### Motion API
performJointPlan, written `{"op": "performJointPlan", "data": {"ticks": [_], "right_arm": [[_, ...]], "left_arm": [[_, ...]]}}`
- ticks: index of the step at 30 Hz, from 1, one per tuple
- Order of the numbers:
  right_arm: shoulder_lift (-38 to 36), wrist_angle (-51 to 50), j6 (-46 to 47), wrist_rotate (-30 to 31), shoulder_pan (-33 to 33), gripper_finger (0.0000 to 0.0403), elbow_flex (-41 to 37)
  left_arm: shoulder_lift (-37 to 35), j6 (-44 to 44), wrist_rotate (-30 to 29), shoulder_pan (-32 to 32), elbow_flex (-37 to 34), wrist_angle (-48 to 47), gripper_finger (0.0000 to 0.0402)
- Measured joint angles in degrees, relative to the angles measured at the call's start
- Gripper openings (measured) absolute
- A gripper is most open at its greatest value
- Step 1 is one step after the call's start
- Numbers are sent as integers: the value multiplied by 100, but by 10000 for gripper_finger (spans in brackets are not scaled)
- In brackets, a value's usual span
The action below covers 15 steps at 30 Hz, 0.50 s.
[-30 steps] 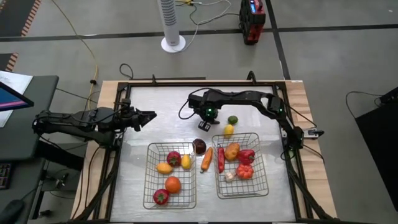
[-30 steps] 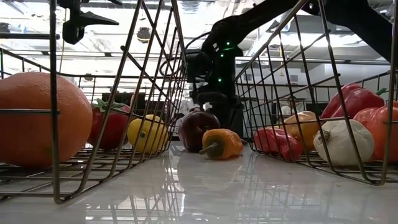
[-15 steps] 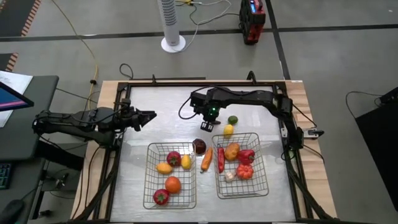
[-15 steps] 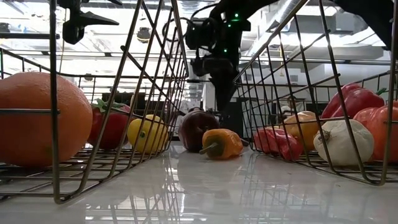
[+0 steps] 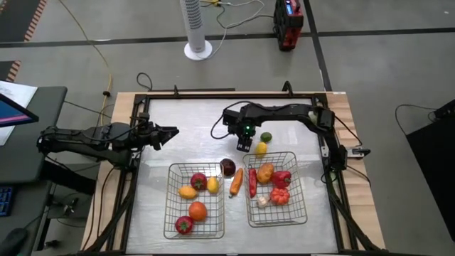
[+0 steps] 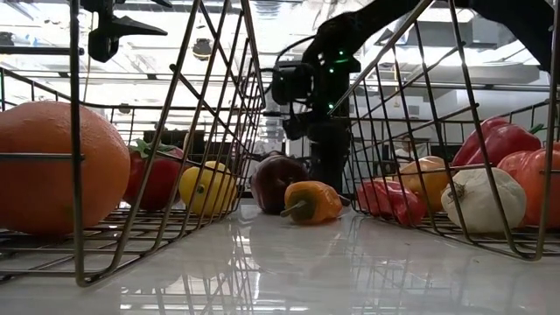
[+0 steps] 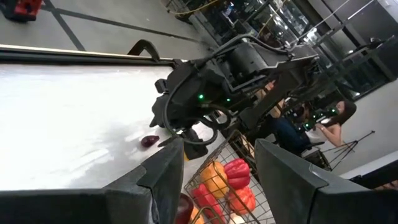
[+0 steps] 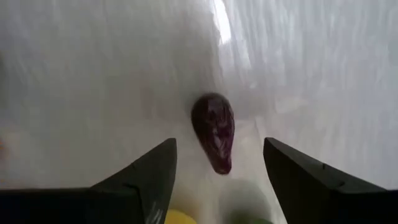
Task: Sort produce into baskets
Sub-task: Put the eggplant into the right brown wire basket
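- White glossy table (image 5: 185,128) with two wire baskets (image 5: 194,201), mostly filled.
- Right gripper (image 5: 244,141) hangs fingers wide over a small purple eggplant (image 8: 213,131) lying loose behind the baskets.
- Likely light, smooth, slippery: pinch across its middle.
- Left gripper (image 5: 169,132) waits apart, also spread.

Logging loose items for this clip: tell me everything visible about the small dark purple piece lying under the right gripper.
The dark purple piece is small, egg-shaped, tapering to one end, with a glossy, faintly mottled skin like a little eggplant. It lies on its side on the bare white table, outside both baskets. Nothing touches it: the right gripper hangs above it, open, its fingers on either side of the piece in the wrist view. A yellow and a green piece show blurred nearby.
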Motion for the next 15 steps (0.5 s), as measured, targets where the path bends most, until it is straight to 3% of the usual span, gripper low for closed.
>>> {"op": "performJointPlan", "data": {"ticks": [15], "right_arm": [[-2, 835, -175, 7, 2, 174, -596]], "left_arm": [[0, 2, -1, 0, 0, -49, 183]]}}
